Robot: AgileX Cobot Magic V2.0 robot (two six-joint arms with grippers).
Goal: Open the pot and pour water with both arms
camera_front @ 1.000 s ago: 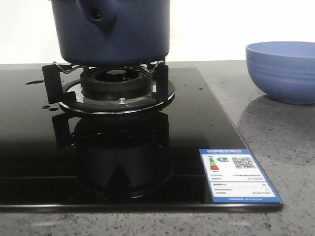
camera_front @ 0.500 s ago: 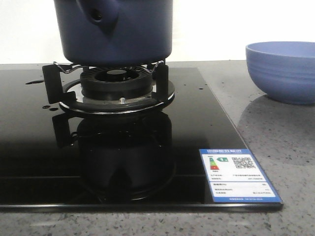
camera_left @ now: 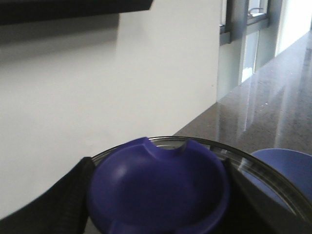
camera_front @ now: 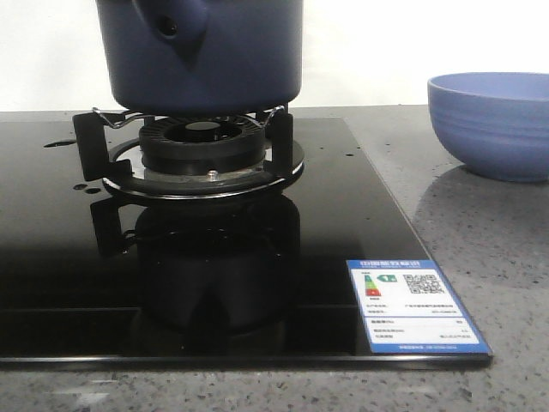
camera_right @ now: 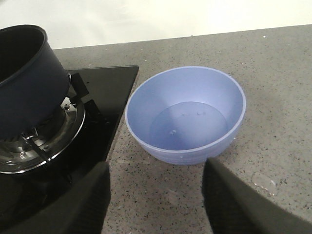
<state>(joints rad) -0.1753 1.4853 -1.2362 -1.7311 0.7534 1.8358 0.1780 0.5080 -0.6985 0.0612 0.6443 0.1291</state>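
Navy pot (camera_front: pixel 199 53) sits on gas burner stand (camera_front: pixel 196 144), left-rear of counter, lid off. Left gripper (camera_left: pixel 156 195) clamps glass lid's blue knob (camera_left: pixel 158 187). Right gripper (camera_right: pixel 156 195) spread wide, empty, near light-blue bowl (camera_right: pixel 187 114) — bowl holds water. Judgement: keep lid level, clear of pot.

pot (camera_front: pixel 206 60): looking smooth, matt navy
hob (camera_front: pixel 51 257): showing glossy black glass
bench (camera_front: pixel 506 257): appearing polished speckled stone
bowl (camera_right: pixel 187 114): looking smooth, ribbed outside
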